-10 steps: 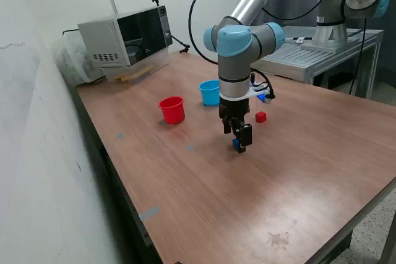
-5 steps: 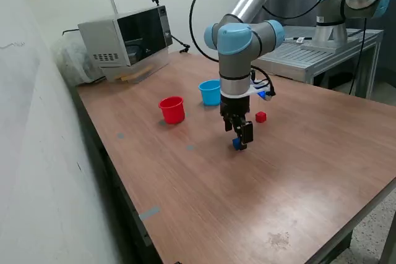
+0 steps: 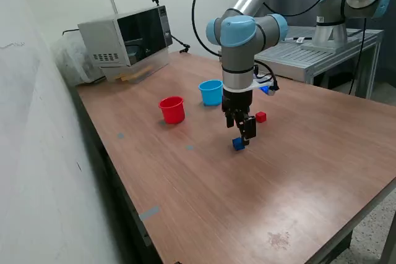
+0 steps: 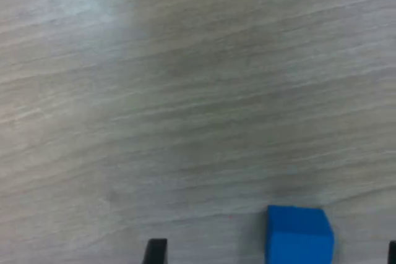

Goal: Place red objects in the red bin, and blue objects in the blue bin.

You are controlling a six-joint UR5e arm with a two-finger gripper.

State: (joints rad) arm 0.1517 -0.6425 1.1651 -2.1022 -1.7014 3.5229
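A robot gripper (image 3: 242, 133) hangs just above a blue cube (image 3: 238, 144) on the wooden table (image 3: 297, 165), its fingers apart and the cube between them, rising away from it. The blue cup (image 3: 210, 92) and red cup (image 3: 172, 109) wait farther back, to the exterior view's left. A red cube (image 3: 261, 117) lies nearby.

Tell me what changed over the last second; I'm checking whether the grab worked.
The claw rose off the blue cube, which stays on the table; the wrist view shows the cube between spread fingers, not gripped. The red cup, light blue cup and red cube did not move.
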